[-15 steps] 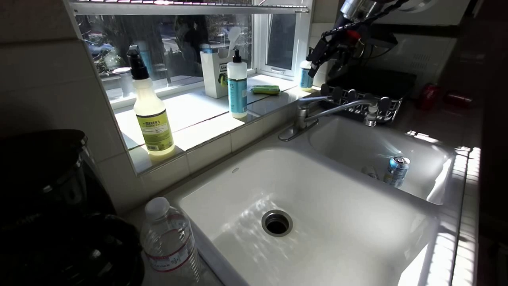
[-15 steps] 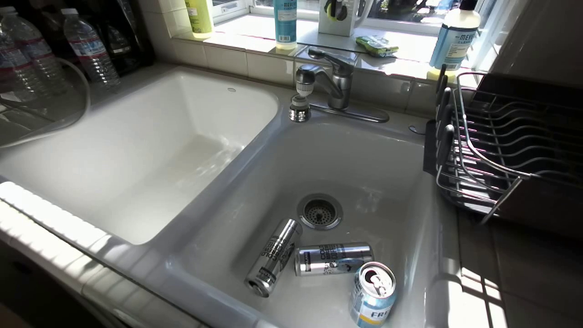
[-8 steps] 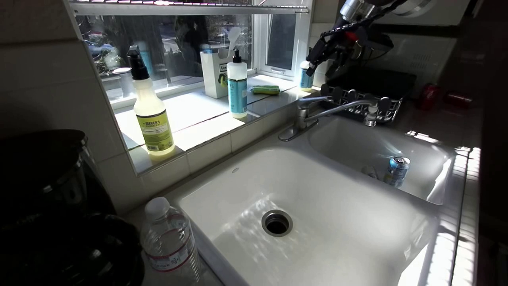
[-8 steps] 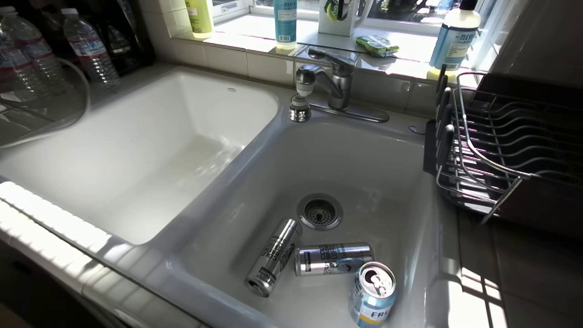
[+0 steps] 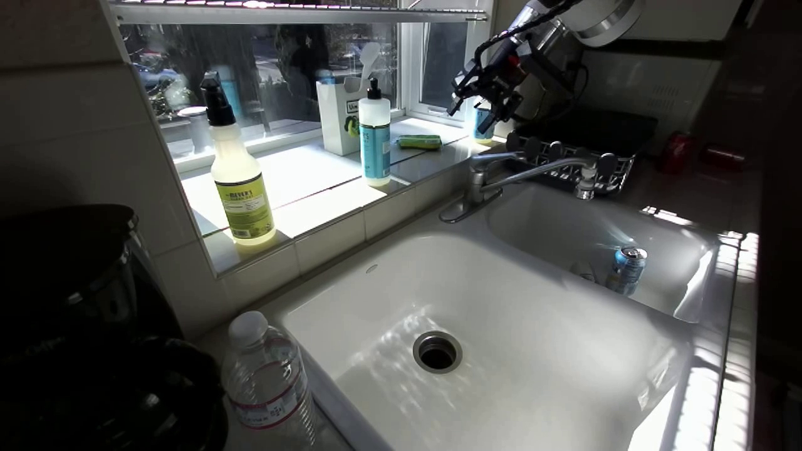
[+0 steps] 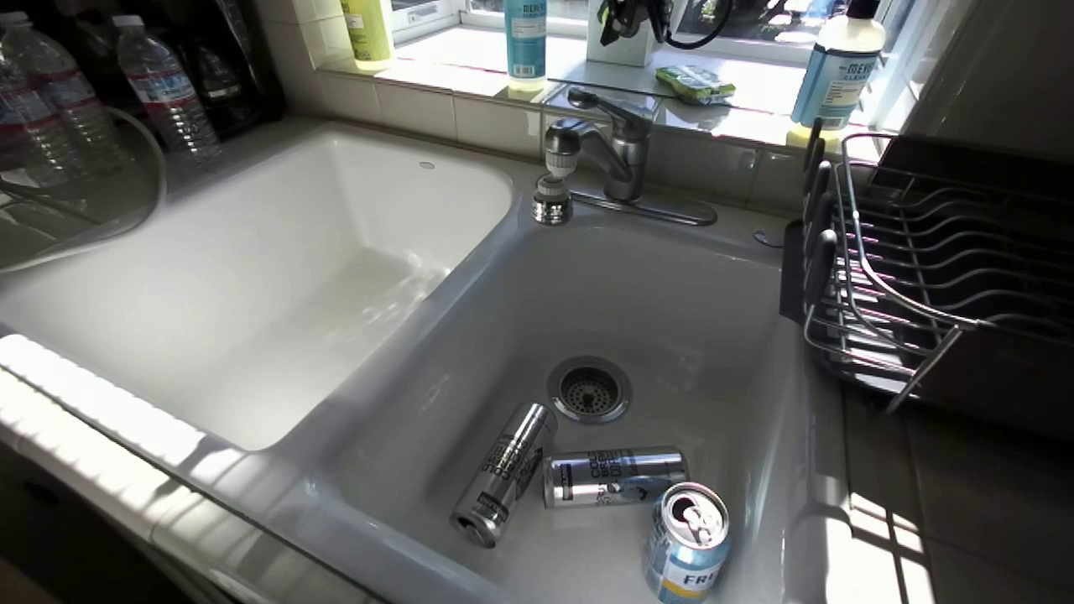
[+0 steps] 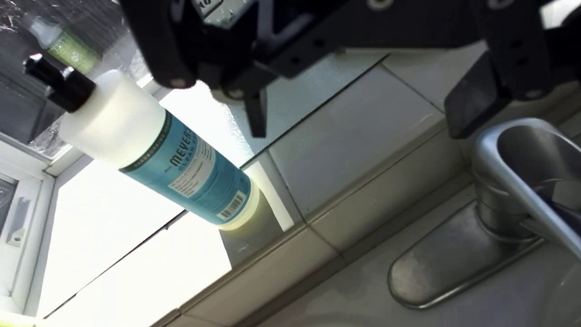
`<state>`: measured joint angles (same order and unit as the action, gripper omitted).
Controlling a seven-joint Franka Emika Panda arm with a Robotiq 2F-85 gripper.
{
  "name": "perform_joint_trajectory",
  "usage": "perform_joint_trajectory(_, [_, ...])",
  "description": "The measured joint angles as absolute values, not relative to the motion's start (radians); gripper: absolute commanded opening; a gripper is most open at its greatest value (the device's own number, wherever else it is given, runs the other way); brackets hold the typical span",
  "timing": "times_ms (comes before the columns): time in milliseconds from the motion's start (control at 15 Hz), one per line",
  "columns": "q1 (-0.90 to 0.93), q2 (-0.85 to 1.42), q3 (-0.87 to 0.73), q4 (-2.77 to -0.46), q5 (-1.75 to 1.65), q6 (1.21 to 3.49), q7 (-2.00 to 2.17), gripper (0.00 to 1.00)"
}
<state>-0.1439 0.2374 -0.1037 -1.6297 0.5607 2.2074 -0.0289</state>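
Blue bottle [image 7: 190, 163] stands upright on the sill [image 7: 336, 154], to one side of the fingers [image 7: 474, 100] and apart from them. The fingers stand wide. The faucet [image 7: 501, 215] is below them. In an exterior view, a green pack [image 6: 695, 85] lies below the fingers, and a white jug [image 6: 619, 53] is partly behind them.

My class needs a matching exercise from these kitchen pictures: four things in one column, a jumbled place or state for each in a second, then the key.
Things
1. Black mechanical claw
2. Curved silver metal faucet
3. Light-blue cylindrical metal can
4. Flat green oblong packet

Places and states
A. Fixed between the sunlit white windowsill and the white sink basins
B. Lying on the windowsill
C. Raised in the air, open and holding nothing
D. Standing upright in one of the basins

Right pairs: 1-C; 2-A; 3-D; 4-B
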Motion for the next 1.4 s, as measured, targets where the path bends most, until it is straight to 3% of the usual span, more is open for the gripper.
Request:
perform_joint_trajectory(333, [-0.169, 0.321, -0.082, -1.543, 0.683, 2.111, 0.046, 1.0])
perform_joint_trajectory(1400, [-0.178, 0.397, -0.076, -1.425, 0.851, 2.176, 0.286, 1.0])
